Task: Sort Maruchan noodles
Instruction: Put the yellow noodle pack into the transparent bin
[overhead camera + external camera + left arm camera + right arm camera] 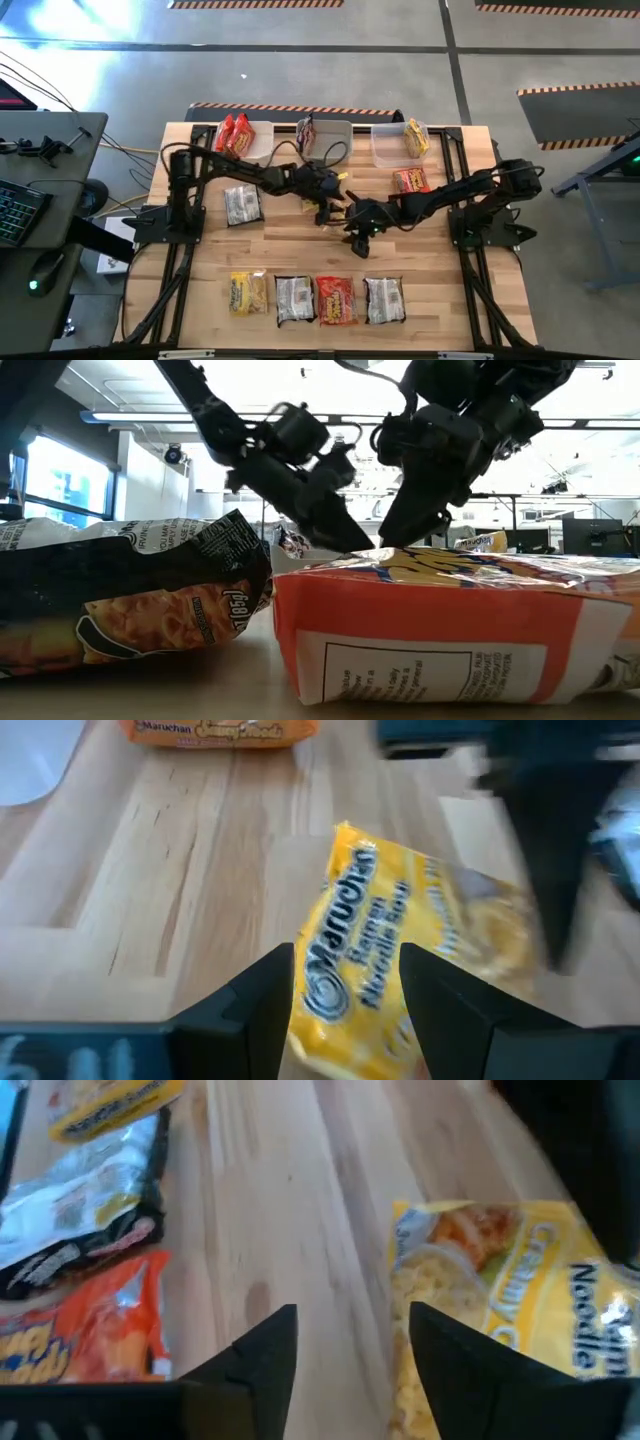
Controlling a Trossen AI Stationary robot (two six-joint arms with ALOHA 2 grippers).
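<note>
Nearest my left wrist camera are the two dark fingers of my left end effector point(348, 960). They stand apart, straddling one end of a yellow plastic Maruchan ramen packet point(372, 920) that lies aslant on the wooden desk point(440, 260), and I see no pad pressing on it. My right end effector point(350, 1320) hangs just beside it at mid-desk with its fingers also parted. The packet sits off to one side of that gap, so neither arm holds it.

I judge that both meet here to get this packet to its own colour. Along the far edge, three pale rectangular plastic bins point(385, 150) each hold one kind. A row of four unsorted packets point(315, 298) waits at the near edge.
</note>
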